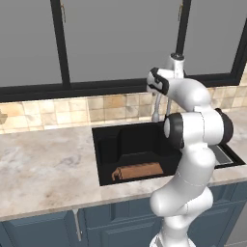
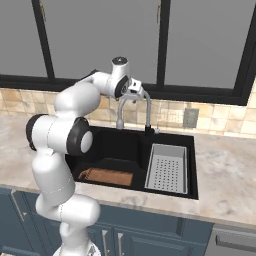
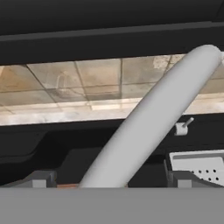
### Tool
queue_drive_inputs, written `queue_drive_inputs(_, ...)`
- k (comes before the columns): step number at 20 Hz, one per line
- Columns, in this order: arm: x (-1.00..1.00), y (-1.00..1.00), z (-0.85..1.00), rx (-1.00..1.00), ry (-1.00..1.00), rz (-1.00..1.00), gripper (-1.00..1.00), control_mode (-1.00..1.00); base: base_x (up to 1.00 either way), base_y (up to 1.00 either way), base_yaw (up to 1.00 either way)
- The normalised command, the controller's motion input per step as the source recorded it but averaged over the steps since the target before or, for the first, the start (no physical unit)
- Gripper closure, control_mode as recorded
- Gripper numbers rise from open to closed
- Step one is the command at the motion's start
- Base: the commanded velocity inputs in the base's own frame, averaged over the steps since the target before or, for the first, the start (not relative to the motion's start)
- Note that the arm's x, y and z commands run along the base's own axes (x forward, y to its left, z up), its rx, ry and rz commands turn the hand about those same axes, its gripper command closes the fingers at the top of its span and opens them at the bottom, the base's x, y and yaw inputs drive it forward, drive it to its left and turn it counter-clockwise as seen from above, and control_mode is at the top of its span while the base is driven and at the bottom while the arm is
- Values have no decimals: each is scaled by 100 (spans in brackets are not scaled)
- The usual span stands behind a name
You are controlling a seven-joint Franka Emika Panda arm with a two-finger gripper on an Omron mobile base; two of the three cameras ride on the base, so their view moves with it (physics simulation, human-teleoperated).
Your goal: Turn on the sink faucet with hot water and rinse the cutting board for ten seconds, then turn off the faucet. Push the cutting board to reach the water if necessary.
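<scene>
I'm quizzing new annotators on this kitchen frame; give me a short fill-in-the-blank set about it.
1. The flat brown wooden cutting board lies inside the deep black ____.
2. The grey perforated drain tray sits to the ____ of the board in the right base view.
3. The gripper's jaws stand ____ on either side of the slim grey gooseneck faucet spout.

Missing words: sink; right; open

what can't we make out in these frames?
- Faucet base and handle: left base view, behind the arm.
- Cutting board near edge: right base view, cut by the sink rim; hand view shows a sliver.
- Gripper contact with the spout: hand view, tips cut at bottom.
- Drain tray: hand view, cut by right edge.
</scene>
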Motion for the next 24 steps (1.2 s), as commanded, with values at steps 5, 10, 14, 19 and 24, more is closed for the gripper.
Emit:
queue_drive_inputs(5, 0, 0, 37, 0, 0, 0, -100, -100, 0, 0, 0)
queue_drive_inputs(10, 0, 0, 45, 0, -1, 0, -100, -100, 0, 0, 0)
queue_drive_inputs(14, -22, -3, 29, 0, -4, 0, -100, -100, 0, 0, 0)
queue_drive_inputs(19, -58, -34, 8, 0, -10, 1, -100, -100, 0, 0, 0)
queue_drive_inputs(24, -70, -58, 0, 0, -17, 4, -100, -100, 0, 0, 0)
